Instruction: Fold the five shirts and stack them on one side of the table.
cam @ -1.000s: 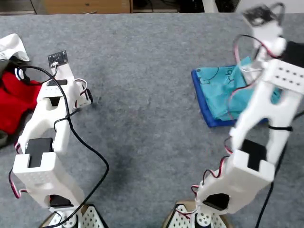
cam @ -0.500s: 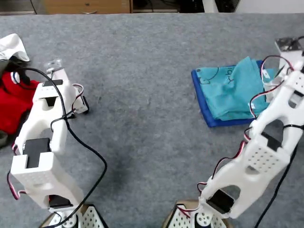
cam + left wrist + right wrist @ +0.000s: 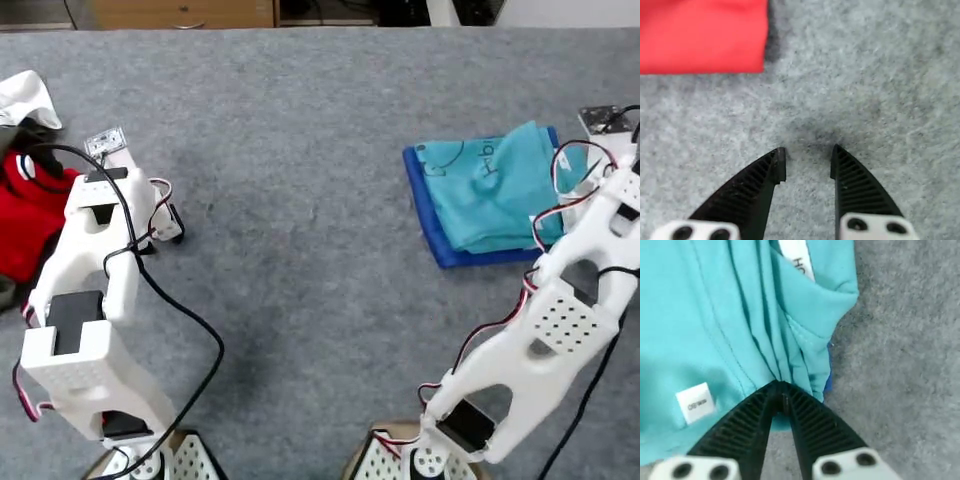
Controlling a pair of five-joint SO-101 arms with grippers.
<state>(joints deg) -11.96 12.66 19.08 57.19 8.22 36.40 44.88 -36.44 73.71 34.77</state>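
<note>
A teal shirt lies crumpled on a folded blue shirt at the right of the table. My right gripper is shut on a bunched fold at the teal shirt's right edge, next to the blue shirt's edge. A red shirt lies at the table's left edge with a white shirt behind it. My left gripper hangs open just over bare carpet, a short way from the red shirt's edge, with nothing between its fingers.
Grey carpet covers the table, with a wide bare stretch between the two arms. A dark garment shows between the white and red shirts. Wooden furniture stands beyond the far edge.
The right arm swung out to the right and came down at the teal shirt's right edge, lifting a fold there. The left arm shifted slightly left toward the red shirt.
</note>
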